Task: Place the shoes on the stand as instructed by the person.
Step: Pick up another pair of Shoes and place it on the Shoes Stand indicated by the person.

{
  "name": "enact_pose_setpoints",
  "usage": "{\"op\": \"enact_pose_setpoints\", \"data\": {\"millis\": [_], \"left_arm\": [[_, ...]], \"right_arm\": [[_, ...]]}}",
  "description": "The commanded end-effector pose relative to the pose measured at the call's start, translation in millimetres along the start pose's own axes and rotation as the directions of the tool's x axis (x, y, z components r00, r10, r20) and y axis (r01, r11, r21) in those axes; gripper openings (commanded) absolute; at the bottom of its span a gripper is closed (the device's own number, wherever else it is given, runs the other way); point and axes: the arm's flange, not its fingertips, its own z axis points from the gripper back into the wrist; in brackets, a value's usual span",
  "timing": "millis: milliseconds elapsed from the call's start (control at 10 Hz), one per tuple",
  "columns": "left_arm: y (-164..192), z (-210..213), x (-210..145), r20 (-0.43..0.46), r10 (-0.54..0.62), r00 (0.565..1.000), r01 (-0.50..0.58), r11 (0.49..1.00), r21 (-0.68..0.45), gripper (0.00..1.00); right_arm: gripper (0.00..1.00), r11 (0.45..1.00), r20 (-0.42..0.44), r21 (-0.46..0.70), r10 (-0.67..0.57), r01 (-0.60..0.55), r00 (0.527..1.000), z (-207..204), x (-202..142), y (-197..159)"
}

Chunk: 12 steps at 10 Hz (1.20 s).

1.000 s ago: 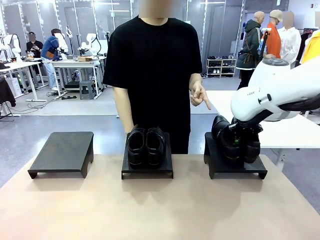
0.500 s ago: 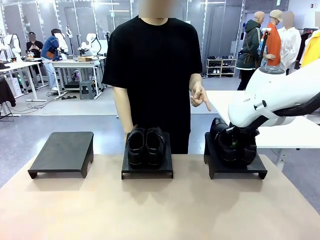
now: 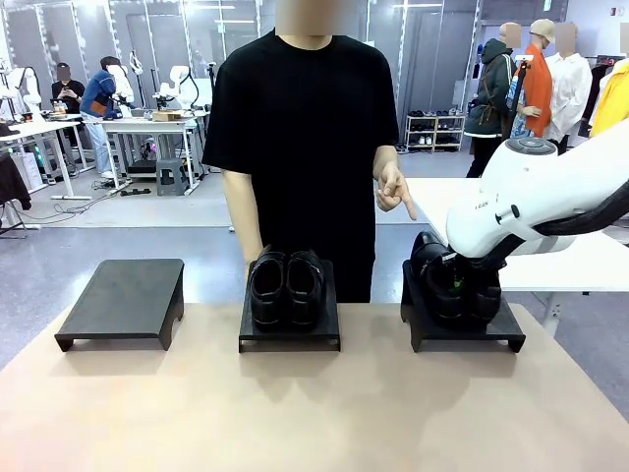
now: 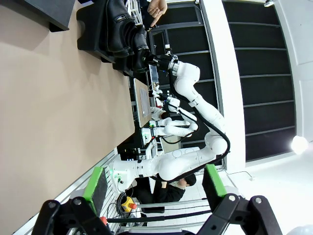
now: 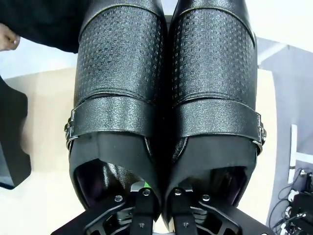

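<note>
The right gripper (image 5: pixel 159 196) is pinched on the inner walls of a pair of shoes (image 5: pixel 164 98), one green-padded finger inside each heel opening, the two shoes pressed side by side between them. Seen from the front, the right arm (image 3: pixel 536 197) reaches in from the picture's right and bends down over the right stand (image 3: pixel 462 324), its white wrist covering most of that pair (image 3: pixel 437 280), which sits on or just above the stand top; which of the two I cannot tell. The right wrist view gives what the front view hides: embossed uppers, a strap with a metal buckle across each shoe, toes pointing away from the camera toward the person. The left gripper (image 4: pixel 156 188) is held away from the table edge with its jaws spread wide and nothing between them; its view is rolled sideways and shows the right arm, the held pair and the person's pointing hand far off. In the front view a second pair (image 3: pixel 286 287) rests on the middle stand (image 3: pixel 290 334), heels toward the robot, and the left stand (image 3: pixel 123 300) is bare. The person (image 3: pixel 310 147) stands behind the middle stand at the far side of the table (image 3: pixel 295 413), one hand (image 3: pixel 393 190) raised with the index finger pointing down toward the right stand, the other arm hanging behind the middle pair.
</note>
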Motion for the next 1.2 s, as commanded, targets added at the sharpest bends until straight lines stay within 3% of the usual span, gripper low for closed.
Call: {"op": "enact_pose_setpoints", "data": {"millis": [0, 500, 600, 1100], "left_arm": [[-2, -2, -2, 0.011, -0.016, 1.000, 0.016, 1.000, 0.005, 1.00], [-2, -2, -2, 0.011, -0.016, 1.000, 0.016, 1.000, 0.005, 1.00], [-2, -2, -2, 0.011, -0.016, 1.000, 0.016, 1.000, 0.005, 1.00], [-2, -2, -2, 0.011, -0.016, 1.000, 0.016, 1.000, 0.005, 1.00]], "right_arm": [[0.16, 0.999, 0.042, -0.030, -0.034, 0.036, 0.999, 4, 4, 7], [0.96, 0.998, 0.039, -0.035, -0.051, 0.052, 0.998, 2, 2, 4], [1.00, 0.998, 0.040, -0.032, -0.057, 0.059, 0.998, 4, 2, 3], [1.00, 0.999, 0.014, -0.005, -0.035, 0.035, 0.999, 4, 3, -5]]}}
